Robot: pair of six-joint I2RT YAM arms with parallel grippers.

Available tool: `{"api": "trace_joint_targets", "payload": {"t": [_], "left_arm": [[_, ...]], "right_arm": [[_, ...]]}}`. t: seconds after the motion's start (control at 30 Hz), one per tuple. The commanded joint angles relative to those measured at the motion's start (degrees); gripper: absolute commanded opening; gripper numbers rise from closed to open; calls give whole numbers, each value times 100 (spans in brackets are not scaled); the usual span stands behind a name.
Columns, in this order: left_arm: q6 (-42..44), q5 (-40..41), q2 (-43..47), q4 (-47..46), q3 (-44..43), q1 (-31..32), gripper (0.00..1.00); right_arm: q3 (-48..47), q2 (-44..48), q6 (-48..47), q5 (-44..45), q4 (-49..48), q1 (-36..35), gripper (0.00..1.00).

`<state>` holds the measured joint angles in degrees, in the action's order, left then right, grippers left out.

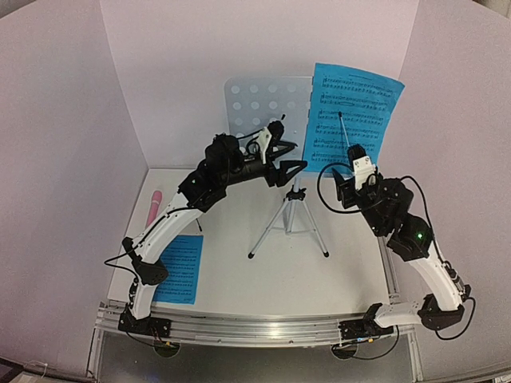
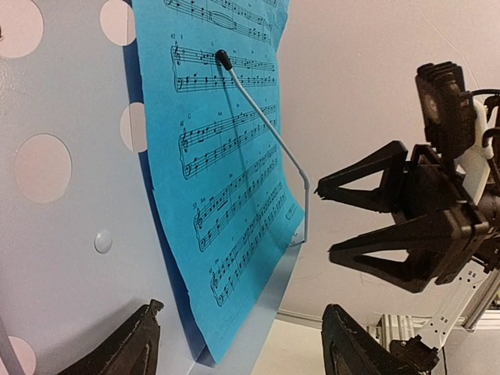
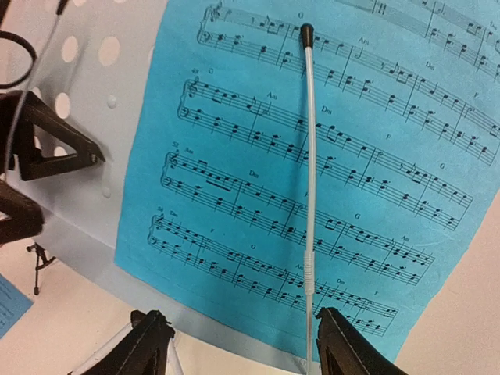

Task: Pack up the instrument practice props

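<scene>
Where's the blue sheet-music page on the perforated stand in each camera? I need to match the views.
Top external: blue sheet-music page upper right, against the pale perforated stand.
Left wrist: centre, seen obliquely.
Right wrist: fills most of the frame.
Shared landmark: thin silver black-tipped wire crossing the page.

The sheet-music page (image 1: 351, 112) on the music stand (image 1: 263, 104) is showing bright blue with black staves and notes; the stand is looking pale, dotted with round holes (its tripod legs (image 1: 269, 229) silver). At nine o'clock, the microphone (image 1: 153, 206) is glowing pink.
</scene>
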<state>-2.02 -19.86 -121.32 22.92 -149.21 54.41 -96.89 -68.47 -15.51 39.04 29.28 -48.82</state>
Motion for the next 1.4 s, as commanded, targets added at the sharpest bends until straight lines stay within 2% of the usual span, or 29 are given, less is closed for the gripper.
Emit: {"api": "trace_joint_targets", "payload": {"t": [0.0, 0.2, 0.33, 0.43, 0.57, 0.7, 0.8, 0.87, 1.07, 1.27, 1.37], "left_arm": [[204, -62, 10, -194, 30, 87, 71], [585, -129, 69, -264, 82, 131, 70], [847, -228, 126, -355, 132, 279, 70], [1043, -284, 140, -447, 99, 422, 69], [1894, -422, 158, -471, 17, 633, 69], [2808, -230, 229, -787, 180, 676, 71], [3068, 191, 320, -775, 392, 676, 71], [3076, 471, 463, -783, 700, 666, 71], [3198, 663, 714, -533, 1086, 644, 72], [3257, 507, 871, -141, 1013, 648, 72], [3337, 650, 976, 18, 1084, 636, 72]], "right_arm": [[94, 426, -79, -743, -230, 9, 65], [-25, 559, 23, -838, -161, 11, 68], [-775, 199, 498, 101, -267, 6, 67], [-1421, -82, 670, 399, -576, 6, 66], [-1938, -384, 597, 986, -859, 11, 65], [-1983, -384, 569, 1453, -1011, 7, 62], [-1658, -239, 649, 842, -1099, 11, 62], [-1385, -201, 716, 755, -1078, 11, 64], [-662, 4, 860, 330, -1038, 5, 66], [-135, 280, 848, -1184, -581, 10, 67], [45, 273, 873, -2412, -421, 4, 67]]}}
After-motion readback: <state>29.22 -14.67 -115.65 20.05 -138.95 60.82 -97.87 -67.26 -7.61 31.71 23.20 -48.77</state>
